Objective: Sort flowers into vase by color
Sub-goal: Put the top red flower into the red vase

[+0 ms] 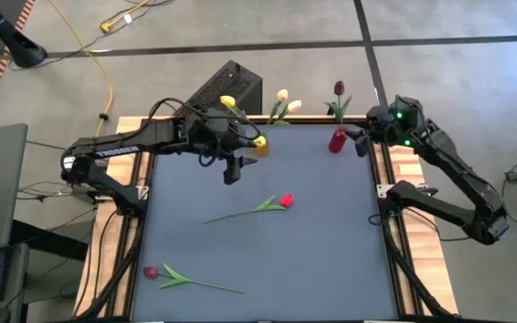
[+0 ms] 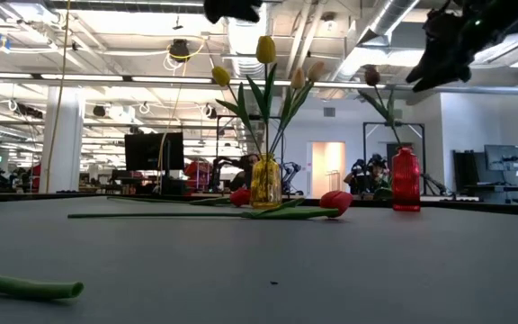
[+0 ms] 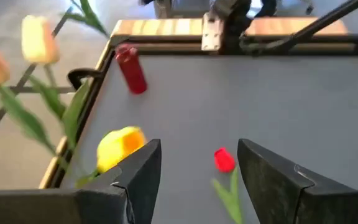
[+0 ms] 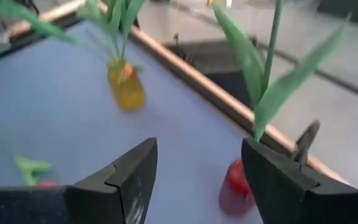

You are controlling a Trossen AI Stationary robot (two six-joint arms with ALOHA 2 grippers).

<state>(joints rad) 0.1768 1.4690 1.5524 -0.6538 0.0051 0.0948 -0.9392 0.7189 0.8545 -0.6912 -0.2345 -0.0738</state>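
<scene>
On the far side of the table stands a yellow vase (image 1: 261,146) holding yellow and cream flowers (image 1: 282,95). To its right a red vase (image 1: 337,141) holds one dark red flower (image 1: 338,88). A red flower (image 1: 285,201) lies flat mid-table, and a dark red one (image 1: 151,272) lies near the front left. My left gripper (image 1: 233,166) hangs open above the table just left of the yellow vase, with the red flower's head (image 3: 224,160) ahead of its fingers. My right gripper (image 1: 363,144) stands open just right of the red vase (image 4: 238,180), touching nothing.
The wooden table rim (image 1: 384,179) runs close behind and beside both vases. A black box (image 1: 232,85) sits off the far edge. The grey mat (image 1: 330,260) lies bare at the front right.
</scene>
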